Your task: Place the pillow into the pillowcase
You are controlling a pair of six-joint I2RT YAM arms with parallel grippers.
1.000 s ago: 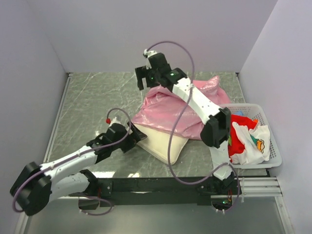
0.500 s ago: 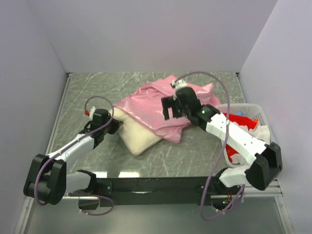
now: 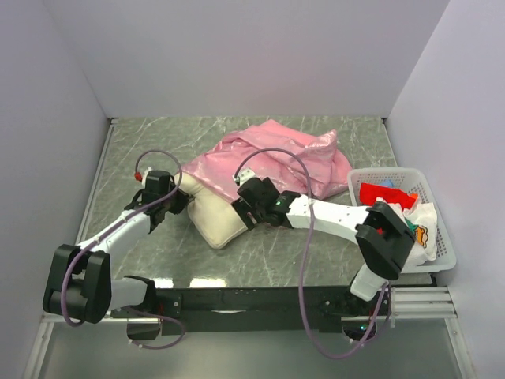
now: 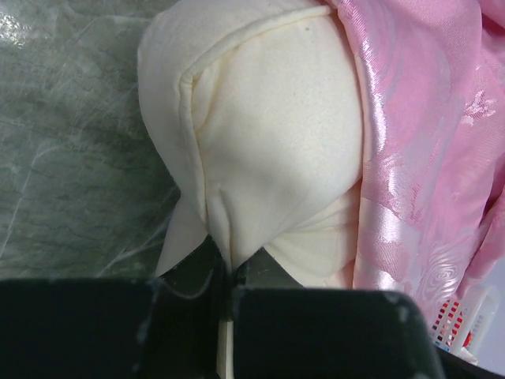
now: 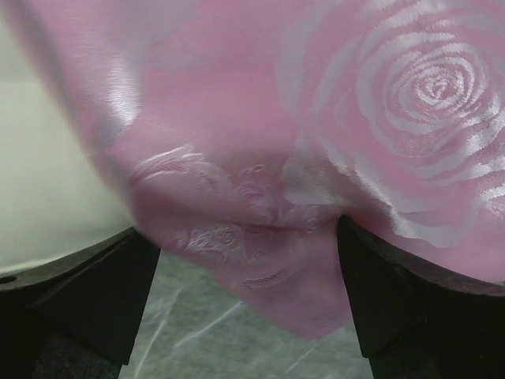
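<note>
Top external: pillow (image 3: pixel 215 225) at worktop (image 3: pixel 134 150) centre, far end covered by pillowcase (image 3: pixel 276 154) toward 1 o'clock. Left pincer (image 3: pixel 179 198) pinched on pillow seam, 9 o'clock; right pincer (image 3: pixel 240 212) spread, pillowcase hem between jaws. Step judged: sleeving begun. Next: hem to be gripped, drawn toward 7 o'clock.

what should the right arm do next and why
Probably close the right gripper: its open jaws straddle an edge of the pillowcase, next to the pillow, whose corner the left gripper pinches, so a grip there could open the case.
</note>
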